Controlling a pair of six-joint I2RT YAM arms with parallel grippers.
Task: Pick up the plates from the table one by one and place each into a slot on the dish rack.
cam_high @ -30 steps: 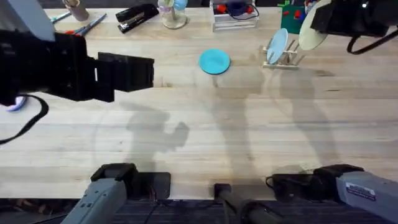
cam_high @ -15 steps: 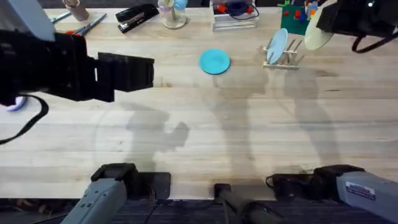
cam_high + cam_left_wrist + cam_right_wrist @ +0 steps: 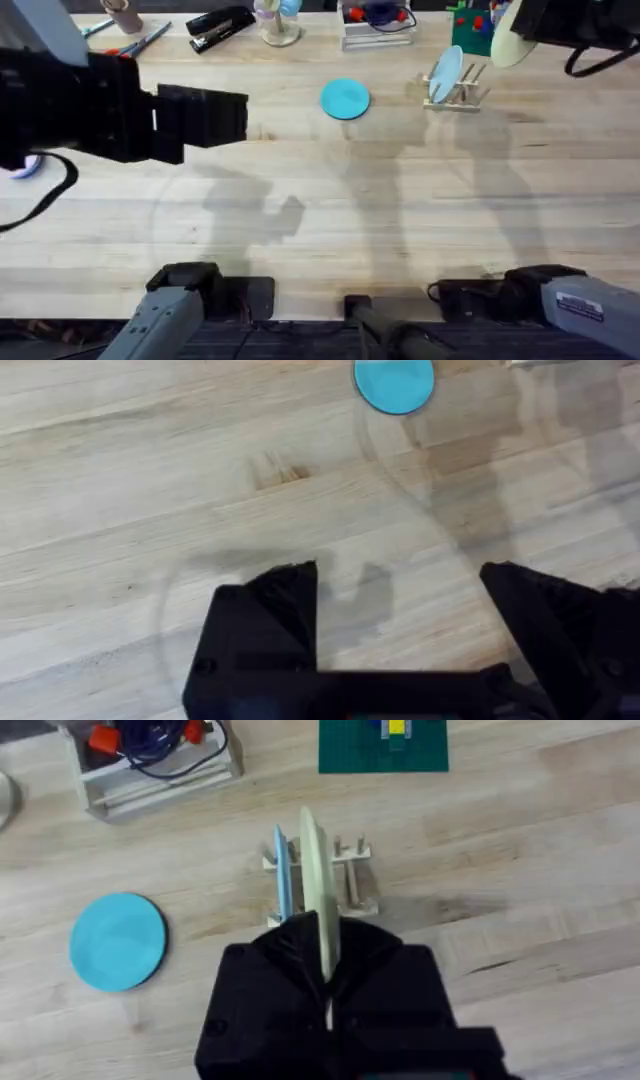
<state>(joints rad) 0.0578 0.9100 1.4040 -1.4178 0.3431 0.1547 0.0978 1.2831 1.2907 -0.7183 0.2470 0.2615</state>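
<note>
Turquoise plate (image 3: pixel 345 99) flat on table (image 3: pixel 330 210); cream plate (image 3: pixel 314 880) edge-on above rack (image 3: pixel 345 880).

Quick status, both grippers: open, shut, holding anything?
Left gripper: open, empty.
Right gripper: shut on the cream plate, edge-on above the dish rack.

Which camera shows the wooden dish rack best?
The right wrist view: the dish rack sits mid-picture, pegs clear, a light-blue plate standing in it and the cream plate held edge-on over it. The overhead view shows the rack small and far off.
</note>
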